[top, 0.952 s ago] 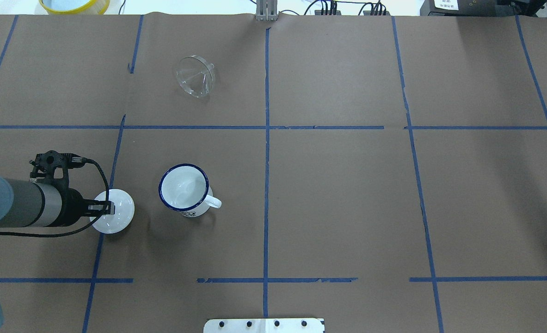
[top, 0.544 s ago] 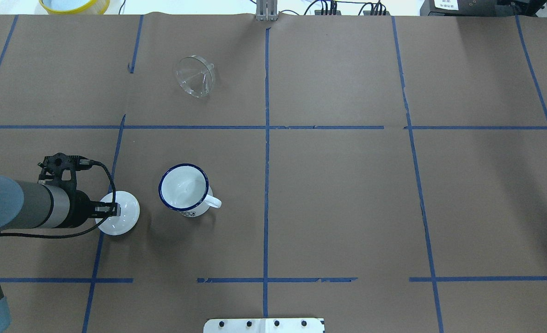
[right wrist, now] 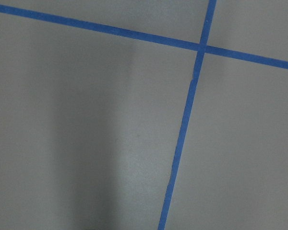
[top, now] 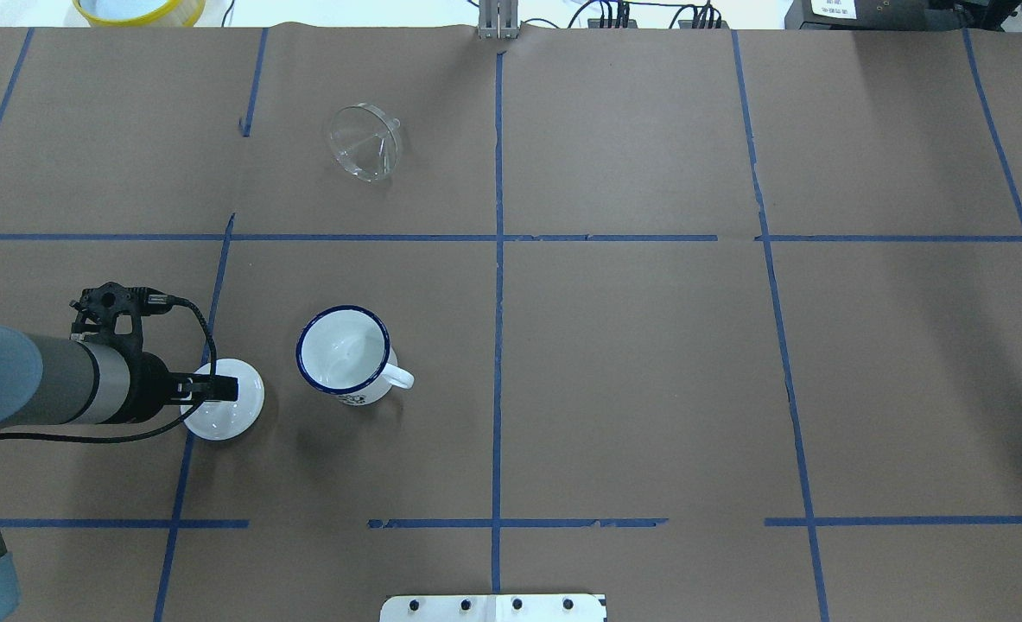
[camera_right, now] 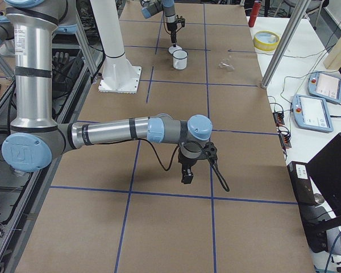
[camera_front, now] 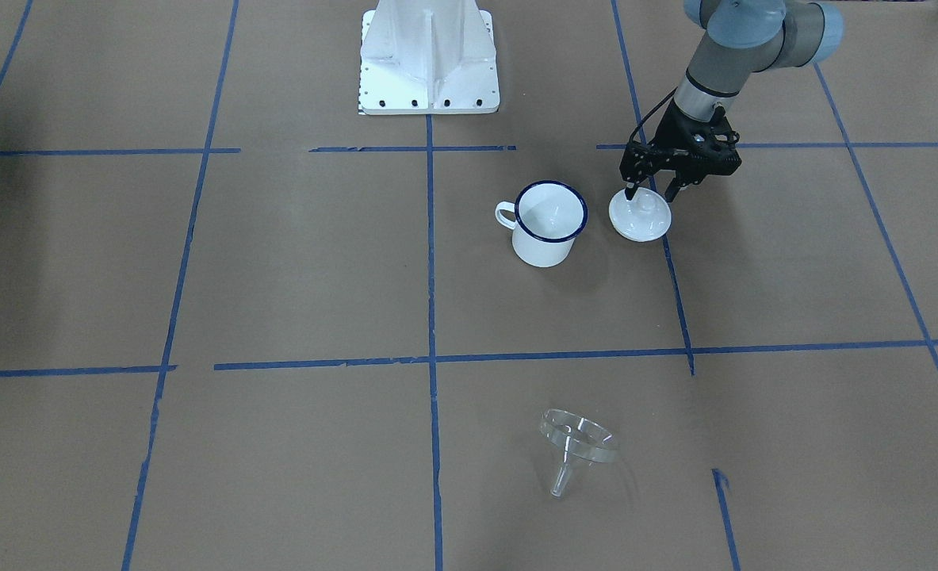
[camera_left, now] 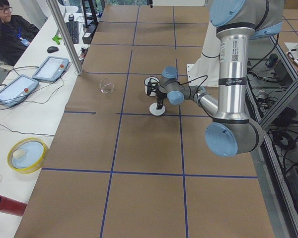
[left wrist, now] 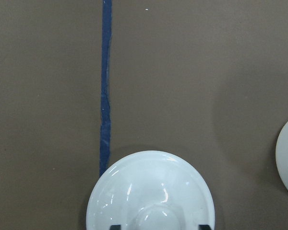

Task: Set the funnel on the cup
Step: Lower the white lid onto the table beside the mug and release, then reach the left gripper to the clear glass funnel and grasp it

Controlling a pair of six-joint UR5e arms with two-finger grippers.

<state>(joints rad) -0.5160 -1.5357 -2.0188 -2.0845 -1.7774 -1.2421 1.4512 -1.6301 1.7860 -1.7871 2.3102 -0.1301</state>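
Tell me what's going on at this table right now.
Two robot arms are at a table, set to put a funnel on a cup. The left arm's fingers hang spread either side of the knob of a white lid, which lies right beside the cup; they don't seem to grip it. The cup stands upright, open and empty. The funnel lies tipped over, far from the cup, untouched. The right arm hovers apart from all of it.

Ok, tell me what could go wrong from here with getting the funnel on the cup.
The left claw straddles the knob of the lid, right beside the cup; pulling away could drag the lid into it. The funnel lies tipped on its side, so a grasp may slip or roll it.
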